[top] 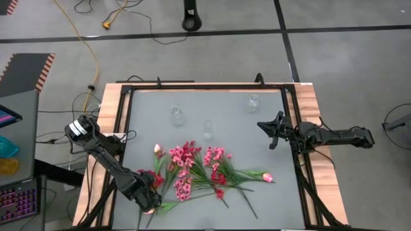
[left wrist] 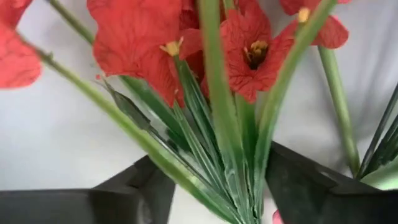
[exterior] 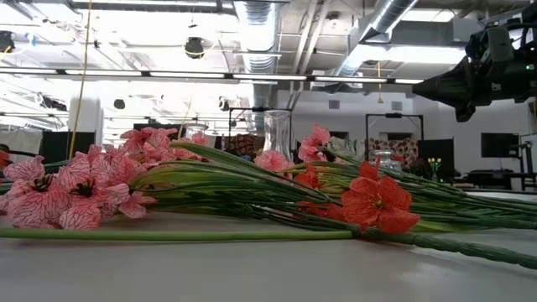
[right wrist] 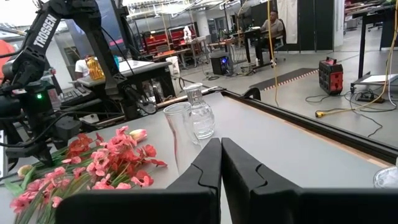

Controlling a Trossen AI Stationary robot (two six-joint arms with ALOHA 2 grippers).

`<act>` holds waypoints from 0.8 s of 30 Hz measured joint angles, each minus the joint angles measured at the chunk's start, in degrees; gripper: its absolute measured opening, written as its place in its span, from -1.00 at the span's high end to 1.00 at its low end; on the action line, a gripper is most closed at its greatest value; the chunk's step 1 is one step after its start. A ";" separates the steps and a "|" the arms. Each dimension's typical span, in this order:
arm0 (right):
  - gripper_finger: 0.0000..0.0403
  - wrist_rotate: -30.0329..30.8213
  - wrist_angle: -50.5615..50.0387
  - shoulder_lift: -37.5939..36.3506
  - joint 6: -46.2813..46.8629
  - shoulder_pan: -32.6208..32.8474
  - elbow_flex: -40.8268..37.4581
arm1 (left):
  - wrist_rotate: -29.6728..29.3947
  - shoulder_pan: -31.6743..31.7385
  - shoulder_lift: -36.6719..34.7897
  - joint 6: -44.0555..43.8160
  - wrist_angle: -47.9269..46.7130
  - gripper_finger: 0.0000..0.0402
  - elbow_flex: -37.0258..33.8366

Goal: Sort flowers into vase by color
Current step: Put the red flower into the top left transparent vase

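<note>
The left gripper [top: 149,206] is down at the near-left corner of the table [top: 270,205], on the stem end of the flowers [top: 199,170]. In the left wrist view its fingers [left wrist: 134,190] stand apart with several green stems and blades of a deep red sprig [left wrist: 249,53] running between them. They straddle the stems, but whether they already press on them I cannot tell. The red blooms lie just beyond the fingertips.

Ahead of those fingers and towards the middle of the table, the whole bunch lies flat in one loose heap: pink sprays [top: 185,157], red clusters [top: 219,192] lower in the pile, a pale bud [top: 157,149] at the left edge and another pale bud [top: 267,177] at the right end. No stem stands upright.

Beyond the heap, three clear glass vases are spread along the far half of the table: the left vase [top: 176,115], the middle vase [top: 207,129] and the right vase [top: 252,102]. All three look empty, so as far as these views show, no flower has been sorted yet and the job is at its first pick.

The right gripper [top: 270,131] hangs over the right edge of the table, its fingers [right wrist: 199,177] clenched together on nothing, with the middle vase and another vase behind it straight ahead of them and the flowers well off to one side.
</note>
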 joint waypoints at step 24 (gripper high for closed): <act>0.81 0.01 0.20 0.01 0.00 0.00 0.02 | -20.61 0.00 -21.66 -4.04 -10.38 0.99 -0.28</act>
